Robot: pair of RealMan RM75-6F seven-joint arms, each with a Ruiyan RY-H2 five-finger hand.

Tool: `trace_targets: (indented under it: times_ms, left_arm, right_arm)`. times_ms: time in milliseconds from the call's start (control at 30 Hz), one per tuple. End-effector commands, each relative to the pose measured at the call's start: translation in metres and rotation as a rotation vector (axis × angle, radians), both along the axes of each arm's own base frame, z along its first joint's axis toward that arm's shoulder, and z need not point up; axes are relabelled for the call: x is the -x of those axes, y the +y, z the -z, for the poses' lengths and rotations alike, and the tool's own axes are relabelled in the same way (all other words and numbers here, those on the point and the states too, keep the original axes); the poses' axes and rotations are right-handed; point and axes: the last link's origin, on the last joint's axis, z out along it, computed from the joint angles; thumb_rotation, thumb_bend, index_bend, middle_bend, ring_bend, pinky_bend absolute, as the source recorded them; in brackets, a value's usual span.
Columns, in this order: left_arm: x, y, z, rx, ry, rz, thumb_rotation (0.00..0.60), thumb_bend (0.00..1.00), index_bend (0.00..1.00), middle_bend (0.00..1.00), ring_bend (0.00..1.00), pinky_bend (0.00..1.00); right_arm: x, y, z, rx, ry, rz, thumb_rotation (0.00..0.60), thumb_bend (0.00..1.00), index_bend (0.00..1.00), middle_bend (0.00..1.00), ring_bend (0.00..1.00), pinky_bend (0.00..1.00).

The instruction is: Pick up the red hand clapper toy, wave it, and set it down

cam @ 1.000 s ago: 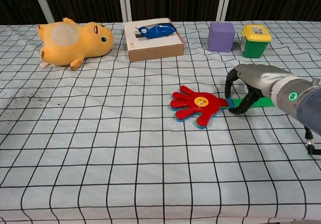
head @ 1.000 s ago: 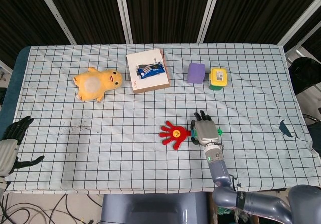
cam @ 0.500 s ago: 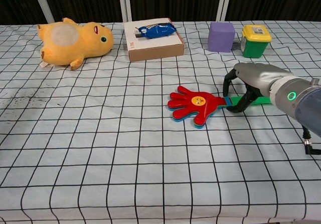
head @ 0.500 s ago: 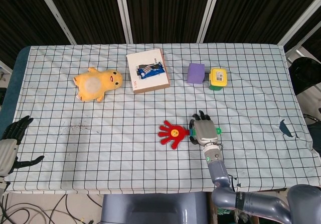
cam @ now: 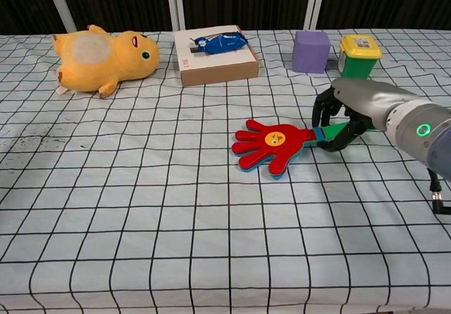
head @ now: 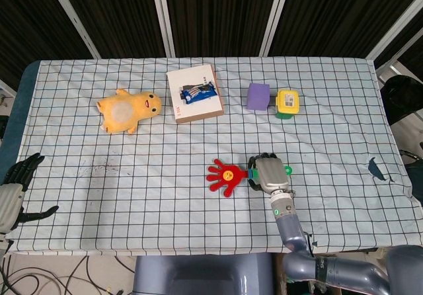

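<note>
The red hand clapper toy is shaped like a flat open palm with spread fingers, a small yellow face at its centre and a blue layer showing beneath the red. Its green handle points toward the table's right side. The fingers point left, and the palm sits on the checked cloth near the front middle.

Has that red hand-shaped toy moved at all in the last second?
Yes. The red hand clapper toy has slid slightly left along the checked cloth, away from the green tub, as the right hand grips its green handle.
</note>
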Motion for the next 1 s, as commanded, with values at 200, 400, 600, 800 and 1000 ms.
trace_targets:
  times_ms: [200,400,600,800,1000]
  left_arm:
    - [0.000,-0.001,0.000,0.009,-0.001,-0.005,0.600,0.00,0.00,0.00,0.00,0.00]
    - [0.000,-0.001,0.000,0.012,-0.002,-0.009,0.600,0.00,0.00,0.00,0.00,0.00]
    - [0.000,-0.001,0.000,0.016,-0.003,-0.013,0.600,0.00,0.00,0.00,0.00,0.00]
    - [0.000,-0.001,0.001,0.022,-0.006,-0.016,0.600,0.00,0.00,0.00,0.00,0.00]
    - [0.000,-0.001,0.001,0.025,-0.009,-0.018,0.600,0.00,0.00,0.00,0.00,0.00]
  right_arm:
    - [0.000,0.003,-0.006,0.002,-0.020,-0.009,0.600,0.63,0.80,0.56,0.42,0.43]
    - [-0.001,0.004,-0.010,0.009,-0.066,-0.001,0.600,0.65,0.81,0.57,0.43,0.43]
    - [-0.007,0.005,-0.017,0.027,-0.219,0.021,0.600,0.68,0.83,0.59,0.45,0.48]
    - [-0.030,0.008,-0.037,0.059,-0.630,0.084,0.600,0.70,0.85,0.63,0.50,0.53]
    - [-0.049,0.010,-0.057,0.065,-0.953,0.104,0.600,0.70,0.87,0.65,0.51,0.53]
